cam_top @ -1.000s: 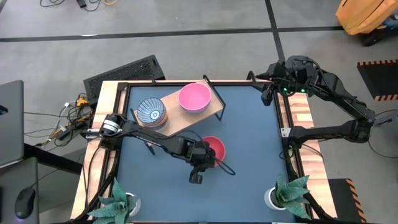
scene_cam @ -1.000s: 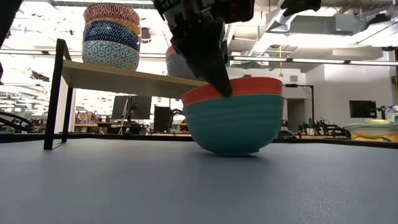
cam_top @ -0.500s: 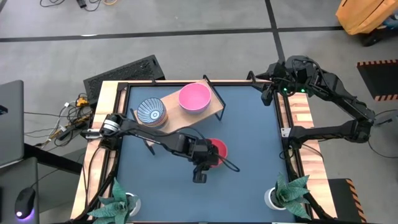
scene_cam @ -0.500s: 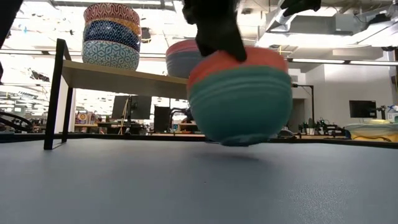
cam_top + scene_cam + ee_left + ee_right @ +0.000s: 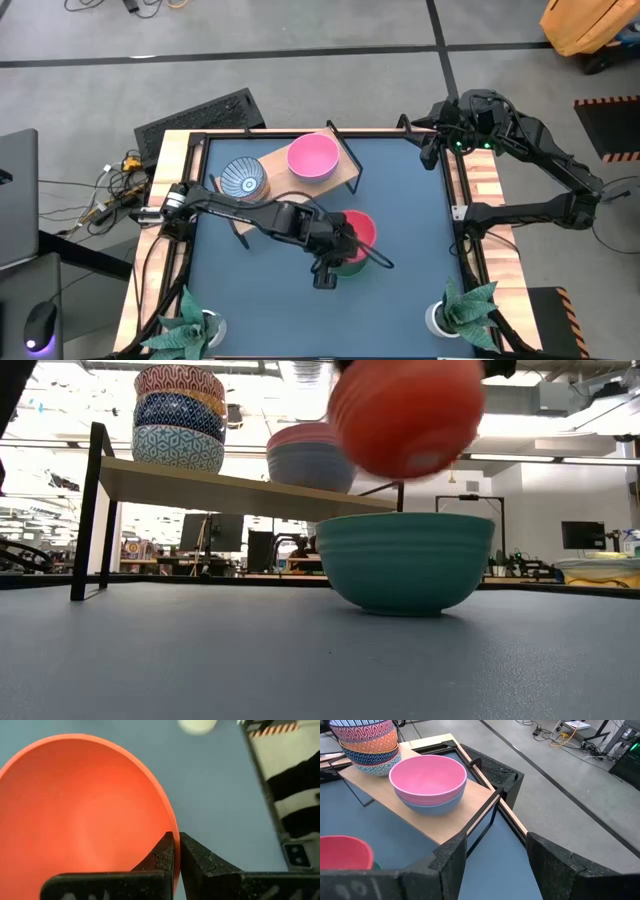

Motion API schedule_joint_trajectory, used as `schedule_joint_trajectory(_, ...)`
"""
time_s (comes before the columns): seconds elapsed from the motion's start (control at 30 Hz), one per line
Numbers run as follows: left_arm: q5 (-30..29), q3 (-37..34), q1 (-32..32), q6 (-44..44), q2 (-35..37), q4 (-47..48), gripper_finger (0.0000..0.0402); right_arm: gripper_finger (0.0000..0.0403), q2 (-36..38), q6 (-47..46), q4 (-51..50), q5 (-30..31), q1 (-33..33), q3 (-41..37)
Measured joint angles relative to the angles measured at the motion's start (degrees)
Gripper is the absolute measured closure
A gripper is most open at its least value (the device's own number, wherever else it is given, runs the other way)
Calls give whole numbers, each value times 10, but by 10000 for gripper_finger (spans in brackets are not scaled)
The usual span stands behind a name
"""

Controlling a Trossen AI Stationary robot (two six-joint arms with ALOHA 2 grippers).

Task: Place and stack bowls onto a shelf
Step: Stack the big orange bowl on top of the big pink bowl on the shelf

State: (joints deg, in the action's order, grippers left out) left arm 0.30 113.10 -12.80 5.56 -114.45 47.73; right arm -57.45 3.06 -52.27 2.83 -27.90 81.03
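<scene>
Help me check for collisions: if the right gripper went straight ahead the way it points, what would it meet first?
Probably the shelf, near its black end frame, with the pink bowl just beyond. The right gripper stands open and empty; depth is hard to judge.

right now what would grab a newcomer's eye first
The red bowl, pinched by its rim in the left gripper, hangs in the air above the green bowl at mid-table. Behind, the shelf carries a stack of patterned bowls and a pink bowl.

Likely lab: monitors (image 5: 583, 535), floor cables (image 5: 115, 185), hazard tape (image 5: 610, 101).
</scene>
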Motion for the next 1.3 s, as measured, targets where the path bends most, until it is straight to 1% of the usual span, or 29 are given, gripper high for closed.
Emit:
schedule_joint_trajectory(0.1,-24,54,0,-26,0,29,401,173,0,1,0,0,0,0)
schedule_joint_trajectory(0.2,-76,111,0,-50,0,65,401,173,0,4,0,0,0,0)
schedule_joint_trajectory(0.3,-163,164,0,-72,0,113,401,173,0,4,0,0,0,0)
schedule_joint_trajectory(0.4,-278,202,3,-83,0,141,401,173,0,4,0,0,0,0)
schedule_joint_trajectory(0.47,-342,218,10,-84,0,152,401,173,0,4,0,0,0,0)
schedule_joint_trajectory(0.53,-383,219,20,-87,1,162,401,173,0,4,0,0,0,0)
schedule_joint_trajectory(0.57,-393,218,26,-90,1,167,401,173,0,4,0,0,0,0)
schedule_joint_trajectory(0.63,-397,218,40,-89,0,183,401,173,0,5,0,0,0,0)
schedule_joint_trajectory(0.7,-392,217,59,-68,0,211,401,173,0,5,0,0,0,0)
schedule_joint_trajectory(0.8,-365,218,96,-22,0,262,401,173,0,4,0,0,0,0)
schedule_joint_trajectory(0.9,-353,217,128,-10,0,283,401,173,0,4,0,0,0,0)
schedule_joint_trajectory(0.97,-314,218,146,-13,0,284,401,173,0,4,0,0,0,0)
schedule_joint_trajectory(1.07,-231,215,173,-14,0,287,401,173,0,4,0,0,0,0)
schedule_joint_trajectory(1.1,-217,207,180,-14,0,281,401,173,0,4,0,0,0,0)
schedule_joint_trajectory(1.23,-209,193,195,-20,-1,276,401,173,0,4,0,0,0,0)
schedule_joint_trajectory(1.3,-191,193,198,-28,-1,269,401,173,0,4,0,0,0,0)
